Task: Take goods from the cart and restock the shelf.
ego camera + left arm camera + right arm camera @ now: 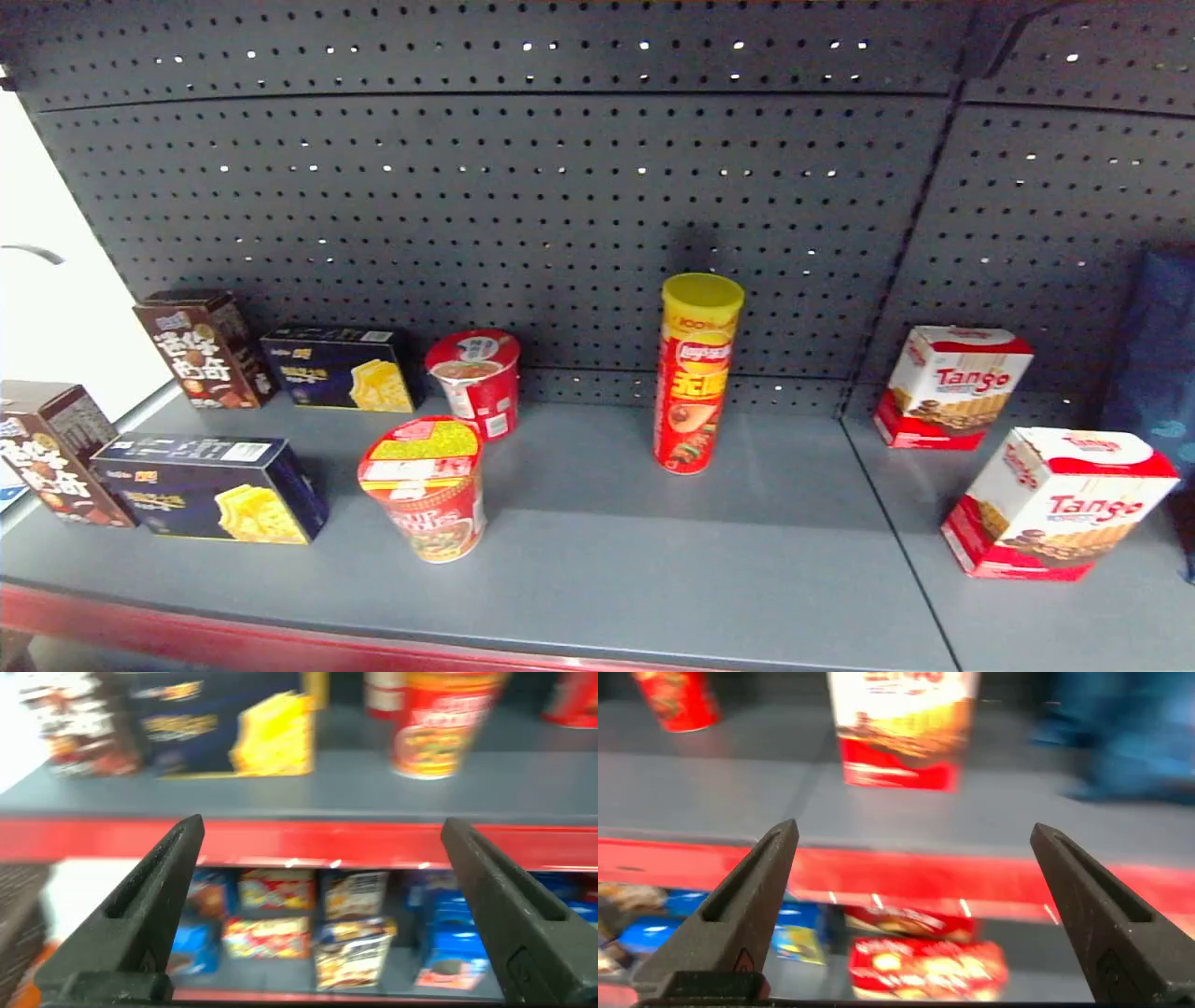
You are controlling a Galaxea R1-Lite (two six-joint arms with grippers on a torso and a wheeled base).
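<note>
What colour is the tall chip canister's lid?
Yellow lid on the tall red cylindrical canister; best in the head view.

brand print on wafer boxes (954, 385), noodle cups (425, 488) — not quoted

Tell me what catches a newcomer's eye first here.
The tall red chip can with its yellow lid stands alone on the shelf. Two red-and-white wafer boxes sit to its right. The left hand and right hand both gape open before the shelf's red edge.

shelf (747, 560): snack boxes (210, 485) L | cups (425, 485) L-ctr | can (695, 373) ctr | wafer boxes (1055, 504) R
</note>
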